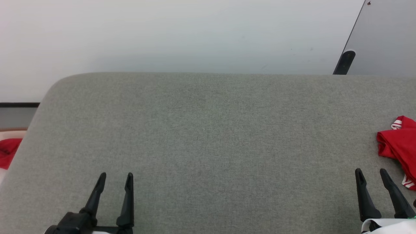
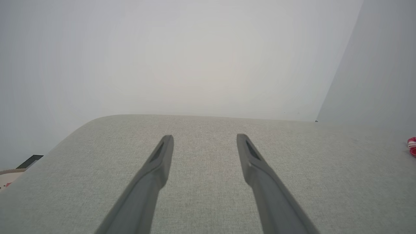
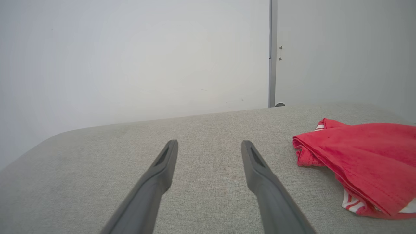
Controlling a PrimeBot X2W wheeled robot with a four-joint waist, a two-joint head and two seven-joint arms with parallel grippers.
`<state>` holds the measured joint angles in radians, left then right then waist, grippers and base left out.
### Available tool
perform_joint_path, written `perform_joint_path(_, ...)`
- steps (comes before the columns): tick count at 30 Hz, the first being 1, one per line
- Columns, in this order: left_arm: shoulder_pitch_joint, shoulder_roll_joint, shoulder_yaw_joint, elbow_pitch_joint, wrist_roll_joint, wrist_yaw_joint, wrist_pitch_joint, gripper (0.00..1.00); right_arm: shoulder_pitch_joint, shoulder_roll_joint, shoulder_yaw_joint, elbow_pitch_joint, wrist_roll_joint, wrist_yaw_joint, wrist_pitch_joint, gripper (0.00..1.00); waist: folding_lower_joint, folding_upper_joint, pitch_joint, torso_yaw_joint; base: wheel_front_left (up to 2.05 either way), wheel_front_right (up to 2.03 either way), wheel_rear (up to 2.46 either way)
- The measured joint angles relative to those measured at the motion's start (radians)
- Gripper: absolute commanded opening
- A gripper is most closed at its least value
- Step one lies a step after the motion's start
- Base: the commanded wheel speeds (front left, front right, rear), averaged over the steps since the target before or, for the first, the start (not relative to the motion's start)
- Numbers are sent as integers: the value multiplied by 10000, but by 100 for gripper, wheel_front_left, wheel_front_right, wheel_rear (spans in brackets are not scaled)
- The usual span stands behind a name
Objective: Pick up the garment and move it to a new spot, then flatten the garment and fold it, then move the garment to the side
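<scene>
The garment (image 1: pixel 399 144), red with red-white striped trim, lies folded at the far right edge of the grey fabric surface (image 1: pixel 208 130). The right wrist view has the garment (image 3: pixel 367 159) to the right of the fingers, and a sliver of its trim (image 2: pixel 412 145) reaches the left wrist view's right edge. My right gripper (image 1: pixel 371 172) stands open just left of the garment, holding nothing. At the lower left, my left gripper (image 1: pixel 115 177) is open and empty, far from the garment. My grippers (image 2: pixel 204 138) (image 3: pixel 209 143) show spread fingers over bare fabric.
A pale wall rises behind the surface. At the back right stands a grey panel (image 1: pixel 383 35) with a dark foot (image 1: pixel 344 62). Off the surface's left edge lies a small plain red cloth (image 1: pixel 8 151) in a pale basket.
</scene>
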<state>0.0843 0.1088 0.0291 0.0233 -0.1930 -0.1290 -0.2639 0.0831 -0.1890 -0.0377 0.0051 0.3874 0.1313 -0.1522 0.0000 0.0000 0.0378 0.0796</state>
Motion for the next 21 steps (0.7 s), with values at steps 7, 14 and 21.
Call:
perform_joint_path(7,70,36,-35,-8,0,0,0,100,29,-4,15,-36,0,0,44,100,0,0,-61,-26,0,0,0)
perform_joint_path(14,75,46,-125,42,-98,0,0,100,26,-4,65,-58,2,0,90,100,0,0,-23,-35,0,0,0)
perform_joint_path(21,190,-90,-167,470,-113,0,8,0,145,151,142,362,19,2,96,0,0,0,-16,-45,0,0,0)
